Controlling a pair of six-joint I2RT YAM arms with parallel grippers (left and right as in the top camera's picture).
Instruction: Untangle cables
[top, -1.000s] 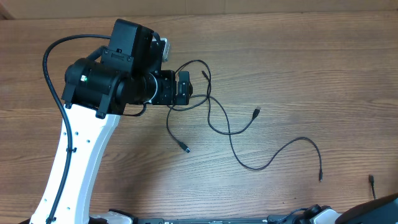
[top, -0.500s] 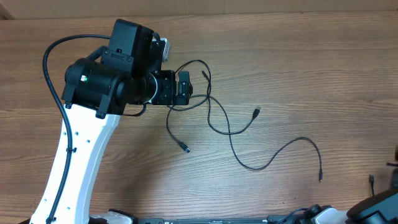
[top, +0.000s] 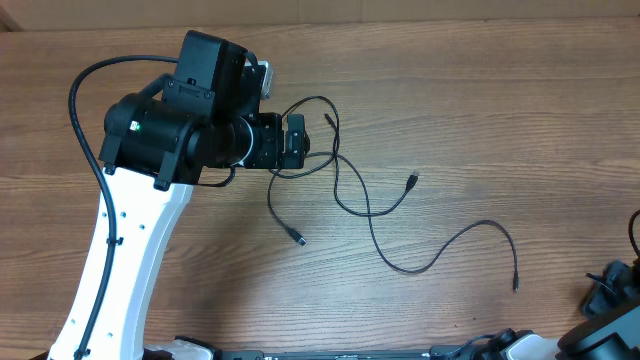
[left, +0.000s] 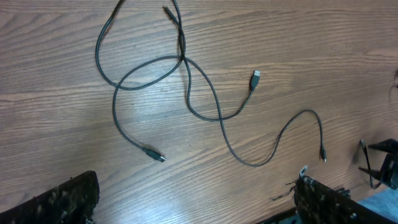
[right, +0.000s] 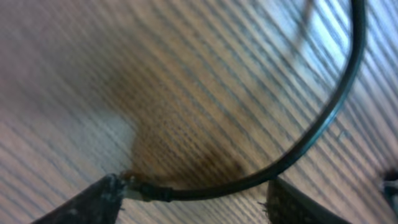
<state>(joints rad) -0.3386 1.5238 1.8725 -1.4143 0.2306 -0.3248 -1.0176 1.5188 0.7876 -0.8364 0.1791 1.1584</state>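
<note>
Several thin black cables (top: 371, 215) lie crossed and looped at the table's middle, plug ends (top: 298, 238) spread apart. The left wrist view shows the same tangle (left: 186, 68) and a silvery plug (left: 255, 78). My left gripper (left: 193, 208) hovers above it, open and empty, each finger (left: 62, 199) at a bottom corner. My right gripper (top: 608, 290) sits at the table's right edge. In its wrist view another black cable (right: 298, 146) curves across the gap between the fingers of the right gripper (right: 194, 186), its plug tip (right: 140, 190) touching the left finger (right: 93, 202). The jaws stand apart.
My left arm (top: 190, 130) with its white link (top: 120, 270) covers the table's left part, and its thick black hose (top: 85, 110) arcs beside it. The right gripper (left: 379, 165) shows at the right margin of the left wrist view. A stretch of cable (top: 634, 232) shows at the overhead's right border.
My right gripper has come into the overhead view at the lower right, over the stray cable end that lay there. The left arm and the central cables have not moved.
</note>
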